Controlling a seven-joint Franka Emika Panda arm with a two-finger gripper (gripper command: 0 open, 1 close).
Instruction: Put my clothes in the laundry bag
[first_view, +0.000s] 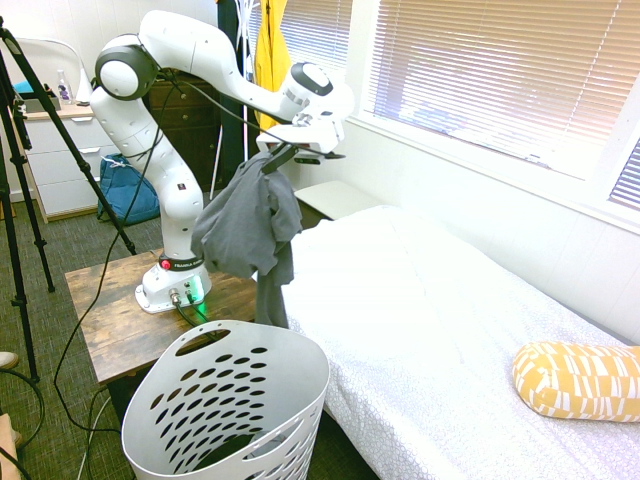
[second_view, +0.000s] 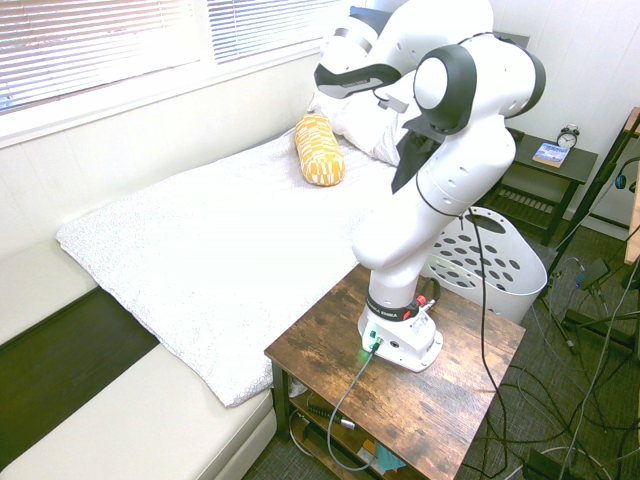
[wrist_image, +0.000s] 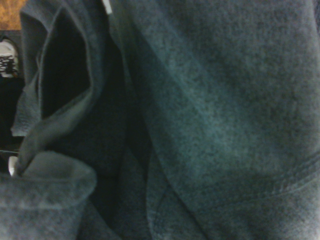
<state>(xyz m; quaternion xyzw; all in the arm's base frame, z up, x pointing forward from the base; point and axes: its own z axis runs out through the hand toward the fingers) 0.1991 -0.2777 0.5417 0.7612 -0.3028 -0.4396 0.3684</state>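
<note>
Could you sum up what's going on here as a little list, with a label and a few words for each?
Held item: dark grey garment, hanging in loose folds
Held by: end effector, shut on the cloth
Laundry container: white perforated basket, on the floor beside the wooden table
Garment in basket: not yet
Bed: pale patterned cover, with a yellow-and-white bolster
Basket's contents: cannot tell fully
Likely next move: lowering the garment into the basket

A wooden table (second_view: 455, 365) stands beside a bed (first_view: 400, 290) bearing a yellow-and-white patterned bolster (first_view: 575, 381).
</note>
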